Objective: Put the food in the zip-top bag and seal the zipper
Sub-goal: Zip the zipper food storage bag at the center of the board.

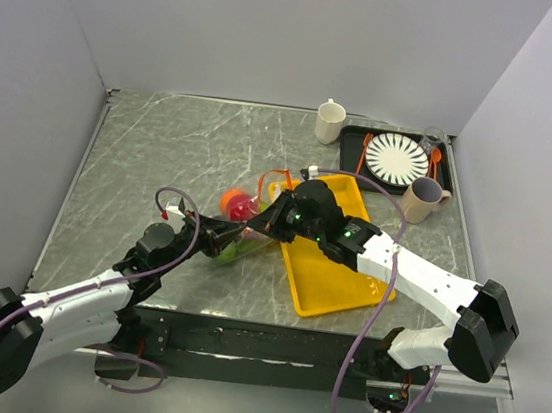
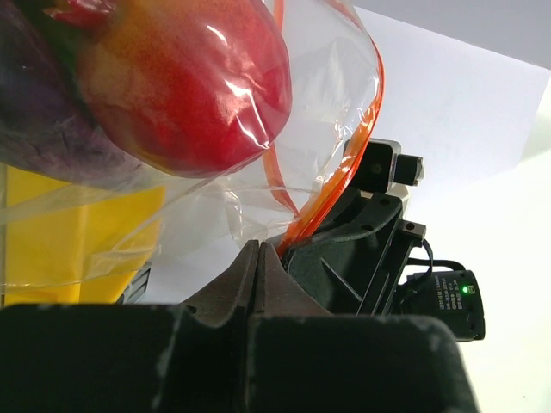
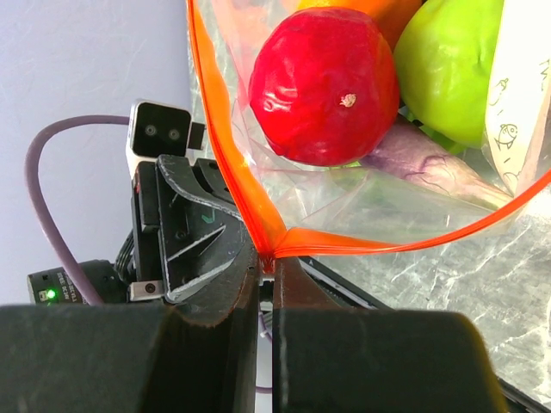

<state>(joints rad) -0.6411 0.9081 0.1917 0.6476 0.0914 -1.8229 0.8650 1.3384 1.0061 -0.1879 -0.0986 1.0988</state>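
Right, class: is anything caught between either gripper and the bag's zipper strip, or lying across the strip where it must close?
Nothing visible. The right gripper and left gripper each pinch straight onto the zipper, with only the zip-top bag film there. The red fruit and green fruit appear to sit deeper inside, off the strip.

The zip-top bag [image 1: 243, 228] lies mid-counter [image 1: 162, 152], with the fruits [image 1: 240, 205] in it. A tray [image 1: 331, 289] lies just beside it at 3 o'clock. A mug [image 1: 330, 122] stands at 12 o'clock and a plate [image 1: 397, 160] at 1 o'clock, with a second mug [image 1: 422, 199] just before the plate.
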